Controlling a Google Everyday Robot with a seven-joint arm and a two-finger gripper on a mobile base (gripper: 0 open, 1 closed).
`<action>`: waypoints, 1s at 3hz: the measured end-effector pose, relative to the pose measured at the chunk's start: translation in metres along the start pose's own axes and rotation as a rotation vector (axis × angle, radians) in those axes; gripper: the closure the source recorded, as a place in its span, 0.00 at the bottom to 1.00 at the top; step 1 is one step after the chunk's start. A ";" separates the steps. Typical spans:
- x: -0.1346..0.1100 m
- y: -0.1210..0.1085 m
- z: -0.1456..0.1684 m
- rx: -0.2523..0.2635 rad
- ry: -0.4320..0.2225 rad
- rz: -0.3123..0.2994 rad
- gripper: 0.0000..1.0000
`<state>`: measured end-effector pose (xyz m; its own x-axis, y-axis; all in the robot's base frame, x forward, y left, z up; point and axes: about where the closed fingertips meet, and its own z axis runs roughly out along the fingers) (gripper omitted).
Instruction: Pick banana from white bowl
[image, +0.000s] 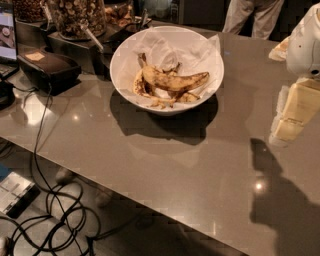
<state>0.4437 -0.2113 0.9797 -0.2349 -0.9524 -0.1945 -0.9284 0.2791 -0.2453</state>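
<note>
Dim warm light; pincer (287, 125) at rt edge shadows tabletop (165, 175).

No text, number or brand is showing legibly anywhere. The small tan label (35, 56) sitting on the black box (52, 72) at the far left is carrying no marks that can be made out. The laptop screen (6, 30) at the left edge is glowing with shapes but no readable words. The gripper (286, 127) is hanging at the right over the table (150, 170), bearing no visible lettering.
</note>
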 end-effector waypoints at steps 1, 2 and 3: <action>-0.010 -0.016 0.009 -0.054 0.015 0.058 0.00; -0.029 -0.033 0.022 -0.109 0.028 0.090 0.00; -0.053 -0.046 0.032 -0.121 0.035 0.040 0.00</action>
<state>0.5083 -0.1698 0.9711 -0.2802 -0.9452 -0.1678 -0.9456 0.3018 -0.1212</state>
